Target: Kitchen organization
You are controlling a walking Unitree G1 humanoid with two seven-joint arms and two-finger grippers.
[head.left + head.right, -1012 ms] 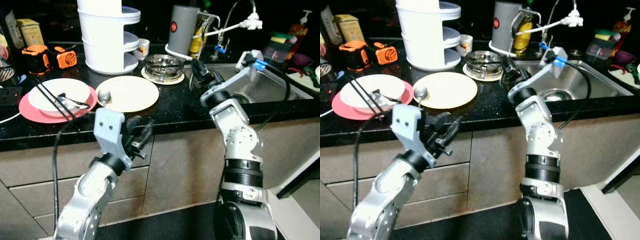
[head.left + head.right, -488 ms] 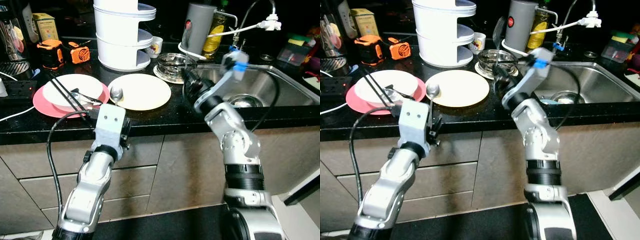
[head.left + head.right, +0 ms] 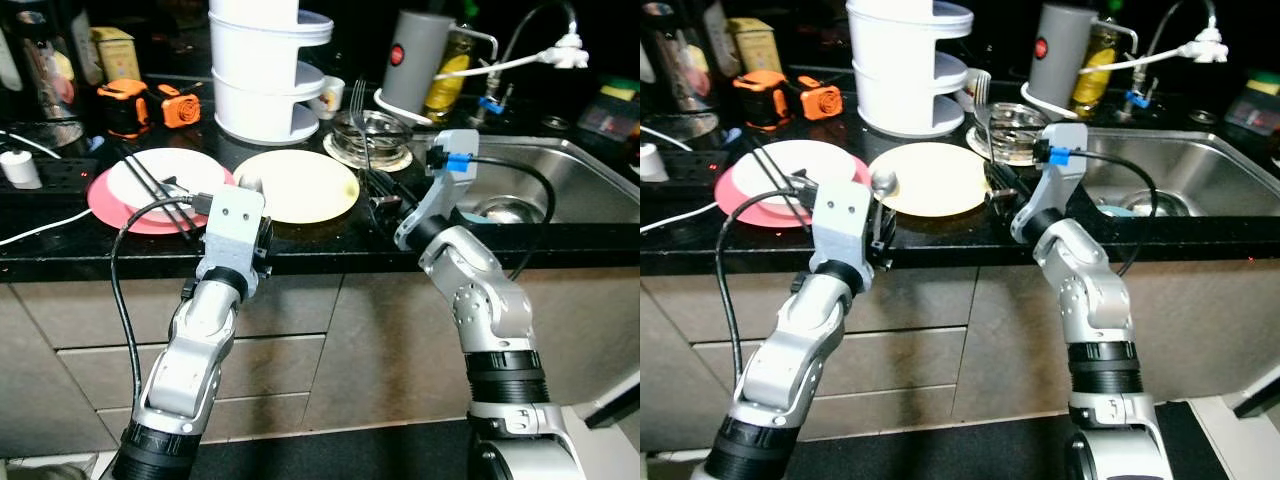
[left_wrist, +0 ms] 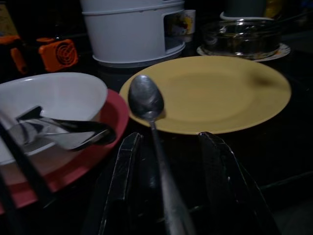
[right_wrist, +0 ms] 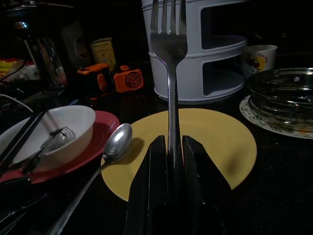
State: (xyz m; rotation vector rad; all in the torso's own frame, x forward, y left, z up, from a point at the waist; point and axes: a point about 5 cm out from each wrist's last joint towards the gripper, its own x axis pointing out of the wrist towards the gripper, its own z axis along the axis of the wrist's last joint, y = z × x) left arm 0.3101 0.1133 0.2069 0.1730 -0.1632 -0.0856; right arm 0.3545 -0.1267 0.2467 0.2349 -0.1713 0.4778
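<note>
A yellow plate (image 3: 310, 185) lies on the black counter (image 3: 330, 235). A spoon (image 4: 145, 100) rests with its bowl on the plate's near rim and its handle pointing at the counter edge. My left gripper (image 4: 168, 139) is at that edge, open, with one finger on each side of the handle. My right gripper (image 5: 173, 142) is shut on a fork (image 5: 168, 44). It holds the fork upright, tines up, just right of the plate (image 3: 362, 110). A white bowl (image 3: 155, 175) with chopsticks and a utensil sits on a red plate (image 3: 105, 203) to the left.
Behind the plates stand a white tiered rack (image 3: 262, 70), a small cup (image 3: 328, 95), a glass dish (image 3: 372, 130) on a coaster and a grey jug (image 3: 415, 60). The steel sink (image 3: 570, 175) is at right. Orange tools (image 3: 130, 105) and a power strip (image 3: 40, 175) are at left.
The camera has shifted. My left gripper moved across and slightly down to the spoon handle. My right gripper swung from beside the sink toward the yellow plate, fork upright.
</note>
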